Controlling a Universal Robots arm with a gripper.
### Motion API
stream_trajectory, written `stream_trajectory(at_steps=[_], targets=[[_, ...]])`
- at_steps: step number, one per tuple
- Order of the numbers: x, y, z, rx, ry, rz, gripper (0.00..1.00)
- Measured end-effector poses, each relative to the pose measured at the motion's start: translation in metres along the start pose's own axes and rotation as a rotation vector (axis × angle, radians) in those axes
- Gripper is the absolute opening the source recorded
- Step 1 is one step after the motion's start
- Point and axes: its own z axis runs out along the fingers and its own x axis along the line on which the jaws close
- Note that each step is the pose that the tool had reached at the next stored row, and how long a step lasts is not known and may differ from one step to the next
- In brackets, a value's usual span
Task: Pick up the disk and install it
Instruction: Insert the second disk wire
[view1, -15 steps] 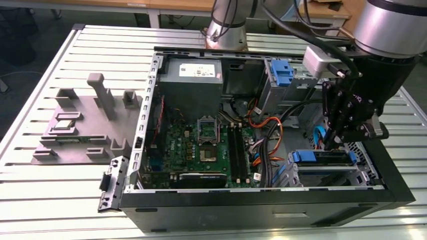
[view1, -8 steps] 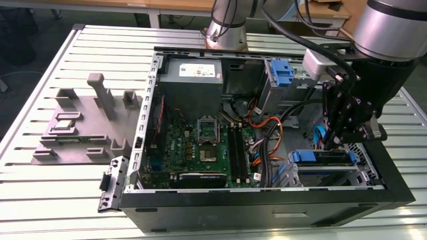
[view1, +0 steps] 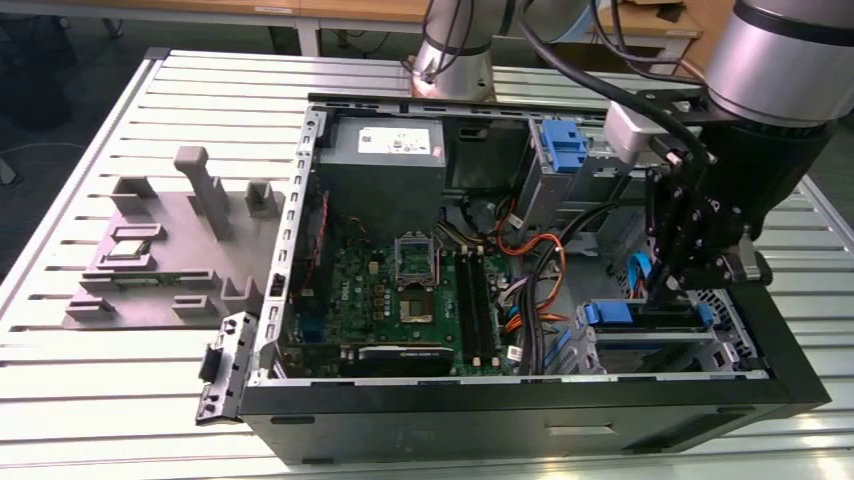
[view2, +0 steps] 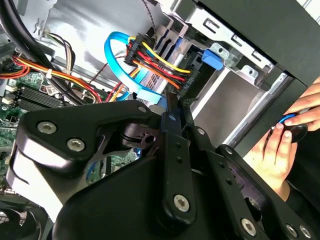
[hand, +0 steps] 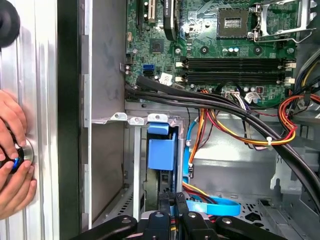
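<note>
The disk (hand: 162, 150) stands edge-on in a slot of the metal drive cage (hand: 117, 119) at the case's near right corner, its blue rail showing. In the second wrist view red, yellow and black cables run to the disk's (view2: 146, 80) end. In the exterior view the disk (view1: 617, 313) lies low in the cage. My gripper (view1: 671, 295) hangs straight above it, inside the case. Its black fingers (hand: 166, 202) are pressed together, and the gripper (view2: 171, 102) holds nothing that I can make out, with its tips just short of the disk's end.
The open computer case (view1: 534, 400) lies on a slatted metal table (view1: 120, 370). A person's two hands hold a small black and blue object just outside the case wall. Thick black cables (hand: 210, 97), a blue data cable (view2: 112, 55), the motherboard (view1: 400, 290) and grey fixtures (view1: 174, 250) sit nearby.
</note>
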Motion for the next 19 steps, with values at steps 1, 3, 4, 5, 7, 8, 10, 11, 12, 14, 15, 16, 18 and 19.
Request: stream_trajectory(at_steps=[1,3,4,5,7,8,10,11,12,14,15,16,18,19], targets=[[0.0011,0.0001,0.0002,0.0,-0.0004,0.0,0.16],[0.0034,0.0003,0.0005,0.0002,-0.0029,0.0,0.16],[0.0044,0.0004,0.0007,0.0002,-0.0061,0.001,0.16],[0.0053,0.0003,0.0009,0.0,-0.0083,0.003,0.16],[0.0061,0.0003,0.001,-0.0007,-0.0124,0.008,0.16],[0.0063,0.0003,0.001,-0.0008,-0.016,0.01,0.16],[0.0063,0.0003,0.001,-0.0005,-0.0245,0.01,0.16],[0.0064,0.0002,0.0011,0.0005,-0.0288,0.011,0.16],[0.0066,0.0002,0.0012,0.0027,-0.0304,0.011,0.16],[0.0079,0.0002,0.0013,0.0053,-0.0331,0.012,0.16],[0.0088,0.0003,0.0015,0.0061,-0.0342,0.012,0.16],[0.0098,0.0004,0.0017,0.0066,-0.0355,0.012,0.16],[0.0115,0.0005,0.0022,0.0072,-0.0381,0.013,0.16],[0.0119,0.0005,0.0024,0.0075,-0.0415,0.013,0.16]])
